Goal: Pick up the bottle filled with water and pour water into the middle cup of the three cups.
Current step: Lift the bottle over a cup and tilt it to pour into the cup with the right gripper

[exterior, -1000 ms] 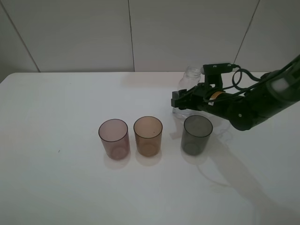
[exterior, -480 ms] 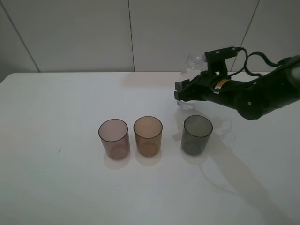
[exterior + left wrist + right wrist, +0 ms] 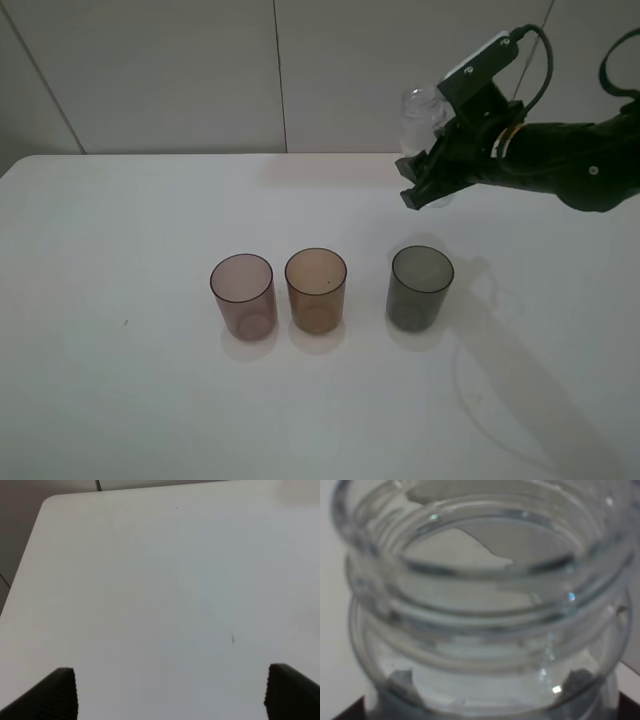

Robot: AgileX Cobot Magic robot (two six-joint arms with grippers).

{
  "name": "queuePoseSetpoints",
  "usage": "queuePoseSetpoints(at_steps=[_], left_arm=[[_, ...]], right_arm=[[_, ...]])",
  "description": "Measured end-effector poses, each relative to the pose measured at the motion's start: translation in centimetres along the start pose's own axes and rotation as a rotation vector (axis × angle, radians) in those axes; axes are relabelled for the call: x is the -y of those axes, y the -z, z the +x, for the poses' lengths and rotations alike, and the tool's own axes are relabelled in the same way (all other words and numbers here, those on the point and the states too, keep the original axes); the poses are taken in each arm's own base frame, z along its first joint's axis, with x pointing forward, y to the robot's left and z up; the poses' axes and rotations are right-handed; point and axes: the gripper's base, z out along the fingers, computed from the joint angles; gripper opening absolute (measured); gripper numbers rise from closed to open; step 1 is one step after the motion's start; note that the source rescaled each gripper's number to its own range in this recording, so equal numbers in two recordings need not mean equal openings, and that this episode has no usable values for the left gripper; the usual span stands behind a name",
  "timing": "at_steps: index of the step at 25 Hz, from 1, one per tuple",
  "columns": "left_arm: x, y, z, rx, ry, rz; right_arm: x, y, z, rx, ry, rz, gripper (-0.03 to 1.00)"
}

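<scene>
Three cups (image 3: 316, 290) appear only overhead; bottle (image 3: 480, 630) fills the right-wrist view.

On the white table (image 3: 120, 400) stood, upright in a row and not touching, a pinkish-mauve cup (image 3: 242, 296), the amber-brown middle cup (image 3: 316, 290) and a dark grey cup (image 3: 420, 288). The grey one sat farther from the amber one than the mauve one did. A small dark speck (image 3: 126, 322) marked the bare surface to the left of the row in the exterior view

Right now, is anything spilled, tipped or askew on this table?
Nothing stands out. The pinkish cup, amber cup and grey cup stand upright in a row, the grey one set slightly further apart. The right tool holds the bottle roughly upright, and no water shows on the table.
</scene>
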Motion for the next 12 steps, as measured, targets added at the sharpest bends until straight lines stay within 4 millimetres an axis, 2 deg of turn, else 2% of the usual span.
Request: queuePoseSetpoints(at_steps=[5, 12], left_arm=[[0.0, 0.0, 0.0, 0.0, 0.0, 0.0], [0.0, 0.0, 0.0, 0.0, 0.0, 0.0]], right_arm=[[-0.4, 0.1, -0.2, 0.003, 0.158, -0.015, 0.0], [-2.5, 0.1, -1.7, 0.075, 0.463, -0.042, 0.0]])
